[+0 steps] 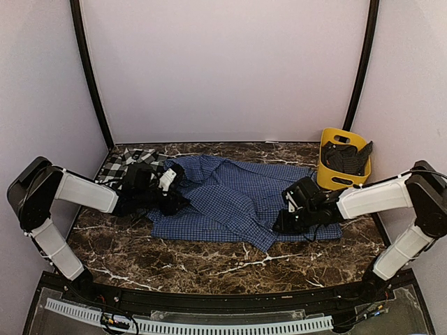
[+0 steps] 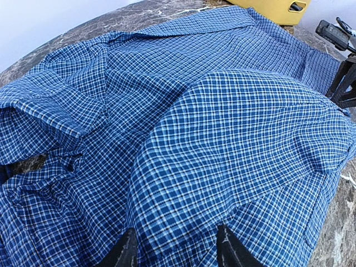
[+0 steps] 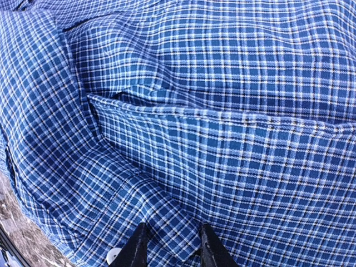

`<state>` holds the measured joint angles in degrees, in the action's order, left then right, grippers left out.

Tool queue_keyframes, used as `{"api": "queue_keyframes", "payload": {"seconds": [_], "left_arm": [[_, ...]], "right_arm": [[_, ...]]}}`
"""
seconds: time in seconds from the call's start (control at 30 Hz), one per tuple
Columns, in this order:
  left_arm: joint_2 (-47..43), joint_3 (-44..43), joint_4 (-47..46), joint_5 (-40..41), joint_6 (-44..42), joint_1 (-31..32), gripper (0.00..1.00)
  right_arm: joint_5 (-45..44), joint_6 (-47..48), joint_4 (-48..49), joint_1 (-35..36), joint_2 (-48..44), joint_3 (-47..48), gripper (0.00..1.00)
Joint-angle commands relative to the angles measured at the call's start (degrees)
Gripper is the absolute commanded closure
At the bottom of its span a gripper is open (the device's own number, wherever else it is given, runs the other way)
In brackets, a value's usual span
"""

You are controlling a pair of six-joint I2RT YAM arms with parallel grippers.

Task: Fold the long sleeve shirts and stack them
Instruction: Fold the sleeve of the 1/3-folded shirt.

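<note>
The blue check shirt point(image 1: 230, 199) lies spread across the middle of the marble table. My left gripper point(image 1: 172, 194) is at its left edge. In the left wrist view its fingertips point(image 2: 125, 251) stand part-closed with a raised fold of the blue shirt point(image 2: 233, 128) between them. My right gripper point(image 1: 285, 222) is at the shirt's right side. Its fingertips point(image 3: 137, 247) are close together on a cuff-like edge of the blue shirt point(image 3: 222, 144) beside a white button point(image 3: 113, 256). The black-and-white plaid shirt point(image 1: 124, 165) lies bunched at the back left, partly behind my left arm.
A yellow bin point(image 1: 341, 158) holding dark cloth stands at the back right, just behind my right arm. Its rim shows in the left wrist view point(image 2: 267, 8). Bare marble point(image 1: 209, 265) lies in front of the shirt. Grey walls close the sides and back.
</note>
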<state>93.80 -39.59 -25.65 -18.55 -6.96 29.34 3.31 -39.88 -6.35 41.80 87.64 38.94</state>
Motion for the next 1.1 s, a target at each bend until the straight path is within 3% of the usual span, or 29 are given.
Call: {"api": "queue_keyframes", "payload": {"seconds": [0.0, 0.17, 0.63, 1.07], "left_arm": [[-0.9, 0.41, -0.66, 0.4, -0.33, -0.34, 0.53], [-0.98, 0.5, -0.55, 0.8, -0.18, -0.37, 0.53], [-1.93, 2.09, -0.66, -0.57, -1.32, -0.38, 0.54], [-4.47, 4.19, -2.52, -8.05, -2.6, -0.35, 0.46]], "right_arm": [[0.28, -0.08, 1.08, 0.56, -1.24, -0.57, 0.78], [-2.06, 1.32, -1.23, 0.49, -3.42, 0.8, 1.0], [-9.79, 12.7, -22.43, -5.2, -11.21, 13.97, 1.0], [-9.03, 18.0, -27.82, -13.67, -7.46, 14.21, 1.0]]}}
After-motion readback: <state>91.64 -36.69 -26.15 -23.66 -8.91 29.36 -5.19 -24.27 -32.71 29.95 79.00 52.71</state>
